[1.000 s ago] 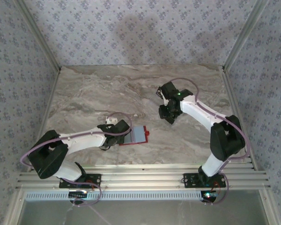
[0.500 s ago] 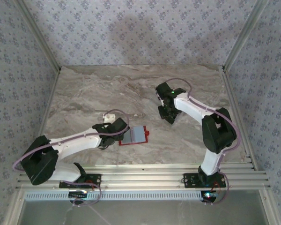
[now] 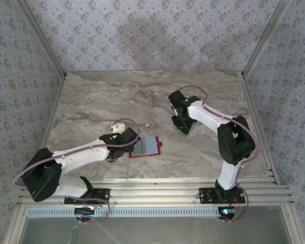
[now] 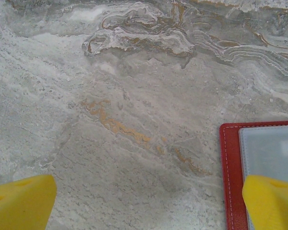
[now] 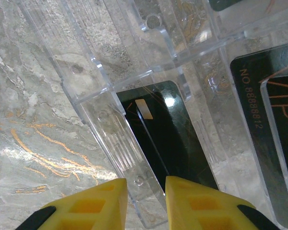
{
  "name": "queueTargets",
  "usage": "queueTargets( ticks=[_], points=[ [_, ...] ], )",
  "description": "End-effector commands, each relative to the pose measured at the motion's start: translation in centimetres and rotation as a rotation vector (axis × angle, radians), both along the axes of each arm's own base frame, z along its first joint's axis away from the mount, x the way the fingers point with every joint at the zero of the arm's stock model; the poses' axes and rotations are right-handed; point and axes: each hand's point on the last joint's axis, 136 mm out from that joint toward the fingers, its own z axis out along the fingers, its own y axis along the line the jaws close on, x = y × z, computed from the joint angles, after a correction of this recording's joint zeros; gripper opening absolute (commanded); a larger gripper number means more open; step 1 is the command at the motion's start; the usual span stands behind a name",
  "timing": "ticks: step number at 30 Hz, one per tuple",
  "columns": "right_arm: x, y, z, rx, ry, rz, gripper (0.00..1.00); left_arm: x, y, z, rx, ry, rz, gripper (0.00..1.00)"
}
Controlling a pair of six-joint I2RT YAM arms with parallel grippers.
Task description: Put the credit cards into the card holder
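The red card holder (image 3: pixel 144 155) lies open on the marble, with clear, greyish plastic sleeves inside it. My left gripper (image 3: pixel 133 146) hovers at its left edge, wide open. In the left wrist view, one yellow fingertip (image 4: pixel 272 203) overlaps the card holder (image 4: pixel 230 177) and its plastic sleeve. My right gripper (image 5: pixel 146 203) hangs over a clear plastic tray (image 5: pixel 120 139). Its jaws stand narrowly apart, astride a tray wall and the edge of a glossy black card (image 5: pixel 170 132). A second black card (image 5: pixel 259 91) lies in the neighbouring compartment.
The clear tray has several compartments with raised walls around the right gripper (image 3: pixel 182 124). Bare marble (image 4: pixel 134 96) stretches to the left of the card holder. Wallpapered walls and metal rails (image 3: pixel 53 119) enclose the table.
The right arm's elbow has swung left and its gripper has turned slightly over the tray. The left arm has risen a little, its gripper staying beside the card holder.
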Motion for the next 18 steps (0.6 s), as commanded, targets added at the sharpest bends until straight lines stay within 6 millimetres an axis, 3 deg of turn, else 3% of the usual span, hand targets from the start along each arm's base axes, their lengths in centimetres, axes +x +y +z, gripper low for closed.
queueTargets(
  ticks=[1, 12, 18],
  points=[
    [-0.87, -0.11, -0.95, -0.022, 0.046, 0.016, 0.29, 0.21, 0.16, 1.09, 0.008, -0.03, 0.008, 1.0],
    [-1.23, -0.16, -1.6, -0.024, 0.07, 0.021, 0.21, 0.3, 0.04, 1.25, 0.005, -0.033, 0.007, 1.0],
    [-1.25, -0.01, -1.15, -0.014, 0.07, 0.029, 0.11, 0.36, -0.07, 1.32, 0.005, -0.033, 0.004, 1.0]
  ],
)
